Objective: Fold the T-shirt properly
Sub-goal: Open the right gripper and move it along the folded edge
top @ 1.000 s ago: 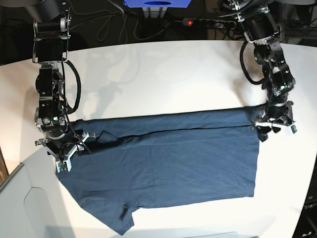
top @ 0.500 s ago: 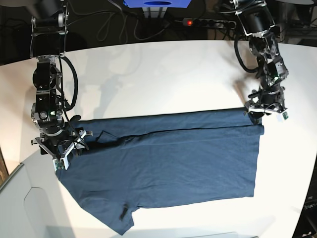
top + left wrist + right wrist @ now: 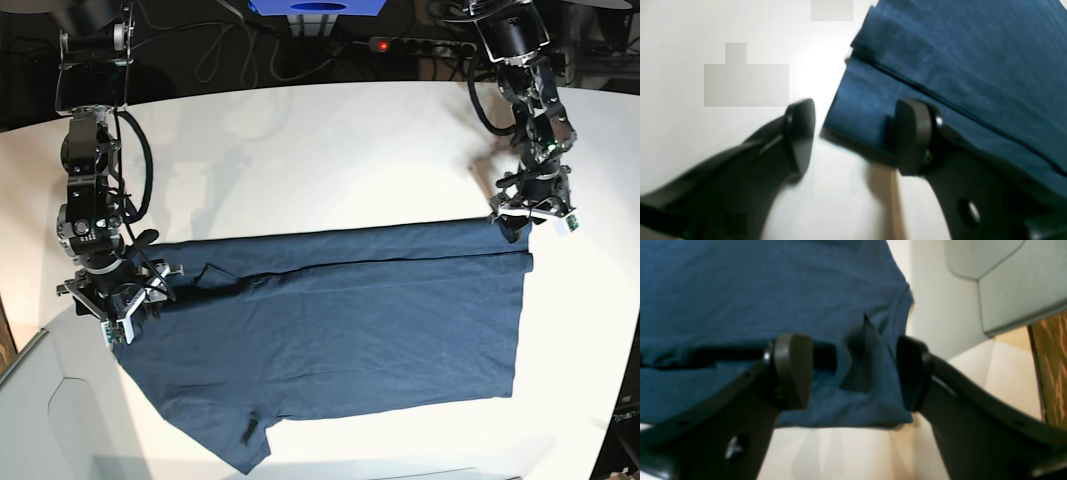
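Navy T-shirt [image 3: 340, 330] spread on the white worktop [image 3: 330, 150], a gripper at each end of its folded top edge.

The left gripper [image 3: 853, 133] has its jaws apart over the shirt's corner, one finger above cloth, the other above bare worktop; the right gripper [image 3: 853, 370] also gapes, a raised pucker of fabric between its fingers, unpinched; the shirt lies flat, its upper strip doubled over, one sleeve pointing toward the near edge.

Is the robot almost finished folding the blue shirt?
Not yet. One fold looks done: the far edge of the T-shirt is turned over into a long strip. Nothing is held now; the left gripper and right gripper are both open at the strip's ends. The rest lies wide, with a sleeve sticking out.
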### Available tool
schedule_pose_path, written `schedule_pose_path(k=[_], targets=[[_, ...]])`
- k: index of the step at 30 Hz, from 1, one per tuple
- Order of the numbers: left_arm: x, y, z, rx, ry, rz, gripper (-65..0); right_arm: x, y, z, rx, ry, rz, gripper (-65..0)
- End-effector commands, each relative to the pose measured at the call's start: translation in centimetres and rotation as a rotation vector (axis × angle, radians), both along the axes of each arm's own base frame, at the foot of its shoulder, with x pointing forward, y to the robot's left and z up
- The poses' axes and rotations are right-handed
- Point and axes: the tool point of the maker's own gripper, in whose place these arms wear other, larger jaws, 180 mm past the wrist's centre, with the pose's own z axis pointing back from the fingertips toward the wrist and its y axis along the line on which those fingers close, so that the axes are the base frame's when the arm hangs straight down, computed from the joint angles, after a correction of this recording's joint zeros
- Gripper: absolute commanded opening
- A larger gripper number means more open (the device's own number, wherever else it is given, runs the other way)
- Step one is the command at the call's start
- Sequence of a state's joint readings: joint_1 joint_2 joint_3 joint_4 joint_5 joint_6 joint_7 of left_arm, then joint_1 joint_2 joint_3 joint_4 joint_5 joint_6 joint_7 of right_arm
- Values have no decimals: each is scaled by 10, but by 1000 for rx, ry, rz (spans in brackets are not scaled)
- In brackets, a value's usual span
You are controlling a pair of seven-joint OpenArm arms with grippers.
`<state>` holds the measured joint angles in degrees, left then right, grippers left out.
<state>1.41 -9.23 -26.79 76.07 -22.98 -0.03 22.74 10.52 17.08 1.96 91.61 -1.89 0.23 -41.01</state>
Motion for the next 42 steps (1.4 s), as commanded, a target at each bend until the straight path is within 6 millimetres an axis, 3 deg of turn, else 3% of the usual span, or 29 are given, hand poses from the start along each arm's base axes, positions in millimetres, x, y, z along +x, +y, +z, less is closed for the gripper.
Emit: schedule_pose_path(k=[1, 4, 11, 15, 42], targets=[[1, 0, 2, -5, 4, -4, -289, 9, -6, 22, -23, -66, 7, -272], [2, 0, 2, -4, 5, -6, -315, 9, -11, 23, -38, -66, 5, -272], [3, -1, 2, -7, 2, -6, -565, 4, -30, 24, -41, -66, -43, -271], [4, 0, 3, -3, 1, -6, -648, 0, -39, 23, -46, -63, -61, -270], [3, 2, 4, 0, 2, -6, -650, -31, -112, 25, -77, -36, -170, -266]])
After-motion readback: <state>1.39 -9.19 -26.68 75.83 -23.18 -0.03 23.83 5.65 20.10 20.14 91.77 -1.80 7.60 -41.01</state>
